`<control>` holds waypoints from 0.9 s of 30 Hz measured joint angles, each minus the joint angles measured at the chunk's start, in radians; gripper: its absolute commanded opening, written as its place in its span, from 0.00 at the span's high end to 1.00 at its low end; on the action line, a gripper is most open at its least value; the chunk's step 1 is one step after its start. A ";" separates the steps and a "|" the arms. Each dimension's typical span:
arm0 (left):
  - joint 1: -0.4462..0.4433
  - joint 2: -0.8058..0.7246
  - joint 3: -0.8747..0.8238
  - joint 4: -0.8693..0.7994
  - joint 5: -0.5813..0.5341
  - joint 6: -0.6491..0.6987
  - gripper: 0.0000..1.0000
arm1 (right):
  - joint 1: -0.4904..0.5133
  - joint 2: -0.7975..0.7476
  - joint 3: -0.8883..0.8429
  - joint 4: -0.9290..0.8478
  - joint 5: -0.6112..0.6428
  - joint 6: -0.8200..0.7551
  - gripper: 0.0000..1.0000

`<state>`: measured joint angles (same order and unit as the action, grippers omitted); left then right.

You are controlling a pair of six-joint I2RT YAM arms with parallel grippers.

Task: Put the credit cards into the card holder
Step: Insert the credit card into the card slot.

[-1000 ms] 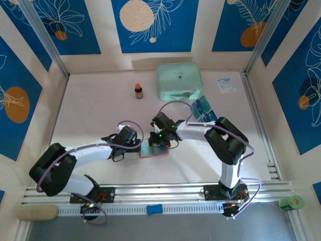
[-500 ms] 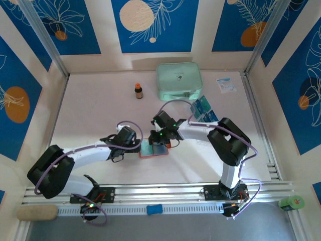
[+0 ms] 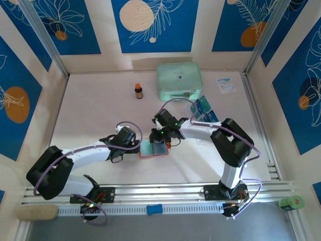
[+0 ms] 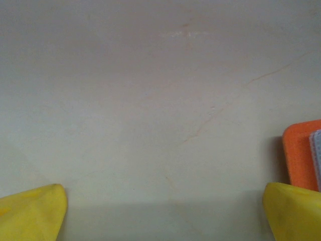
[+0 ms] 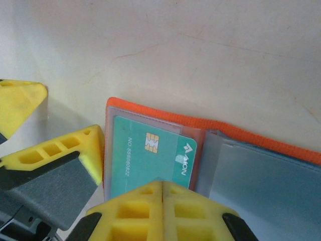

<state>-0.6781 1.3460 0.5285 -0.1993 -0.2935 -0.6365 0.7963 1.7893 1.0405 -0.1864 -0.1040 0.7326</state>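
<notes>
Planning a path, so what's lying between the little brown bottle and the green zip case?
Nothing: in the top view, the table between the brown bottle and the green zip case is bare.

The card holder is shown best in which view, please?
Right wrist: the card holder lies open up close, a card in its sleeve. Top external shows it small, from above; left wrist catches one orange corner.
</notes>
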 measured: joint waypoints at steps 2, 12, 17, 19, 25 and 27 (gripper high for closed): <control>0.000 0.005 0.000 0.001 -0.005 0.003 0.00 | 0.000 0.000 0.000 -0.001 0.000 0.000 1.00; 0.000 0.019 0.002 0.004 -0.018 0.011 0.00 | 0.000 0.031 0.000 -0.001 0.003 -0.003 1.00; 0.000 0.022 0.002 0.005 -0.019 0.011 0.00 | 0.000 0.055 0.000 0.000 0.002 -0.003 1.00; 0.000 0.024 0.004 0.005 -0.020 0.015 0.00 | 0.002 0.060 0.002 0.000 -0.001 -0.005 1.00; 0.000 0.025 0.005 0.005 -0.021 0.016 0.00 | 0.010 0.072 0.014 -0.001 -0.001 -0.008 1.00; 0.000 0.025 0.005 0.005 -0.021 0.017 0.00 | 0.011 0.074 0.018 -0.002 -0.001 -0.010 1.00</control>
<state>-0.6781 1.3712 0.5331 -0.1947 -0.3141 -0.6193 0.8078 1.8629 1.0584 -0.1886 -0.1051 0.7227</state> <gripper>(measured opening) 0.996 0.054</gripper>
